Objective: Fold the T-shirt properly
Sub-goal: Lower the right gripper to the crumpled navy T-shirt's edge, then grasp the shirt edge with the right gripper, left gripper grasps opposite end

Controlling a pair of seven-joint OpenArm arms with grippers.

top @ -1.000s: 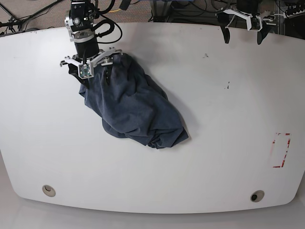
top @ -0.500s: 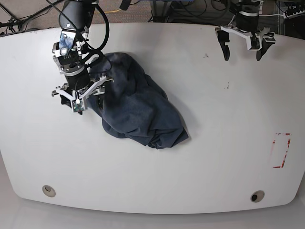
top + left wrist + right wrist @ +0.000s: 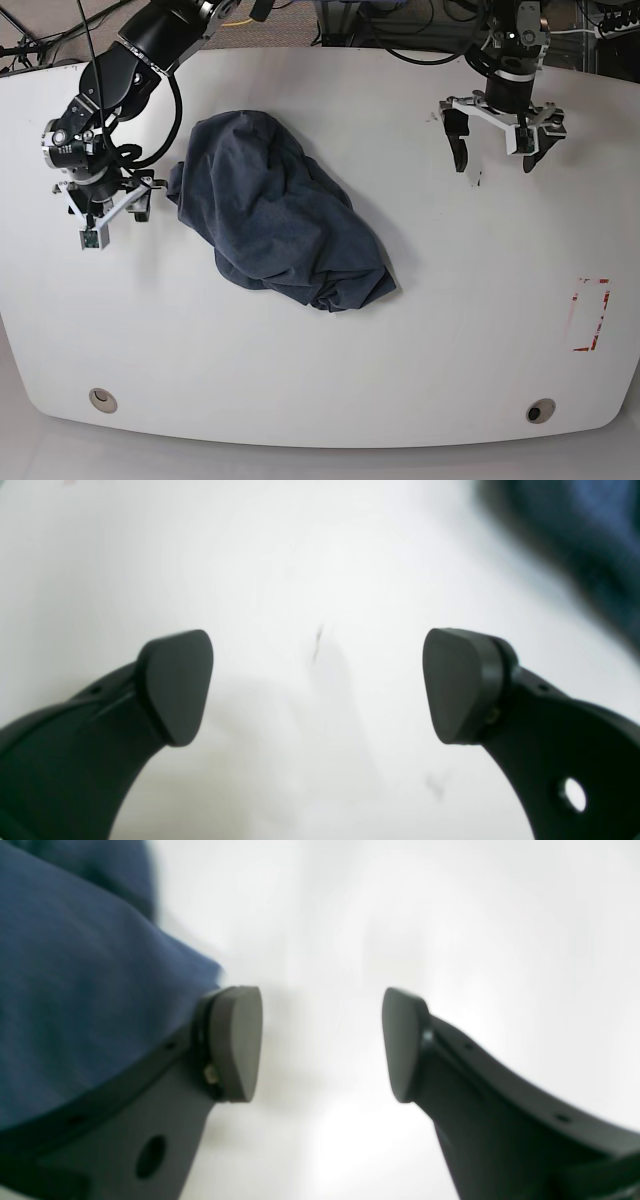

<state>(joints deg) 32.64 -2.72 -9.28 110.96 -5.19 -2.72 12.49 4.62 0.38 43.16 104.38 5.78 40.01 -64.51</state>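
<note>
Base view shows the T-shirt (image 3: 285,225), dark blue, lying crumpled in a heap left of centre on the white desk (image 3: 450,330). Sleeves, collar and any print are lost in the folds. Both pincers are spread and hold nothing: the right pincer (image 3: 112,215) just beside the cloth, the left pincer (image 3: 492,150) well apart from it.

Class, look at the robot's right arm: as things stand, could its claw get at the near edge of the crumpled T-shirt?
Probably yes. The right claw is open, just beside the T-shirt, with only bare table between them.
</note>
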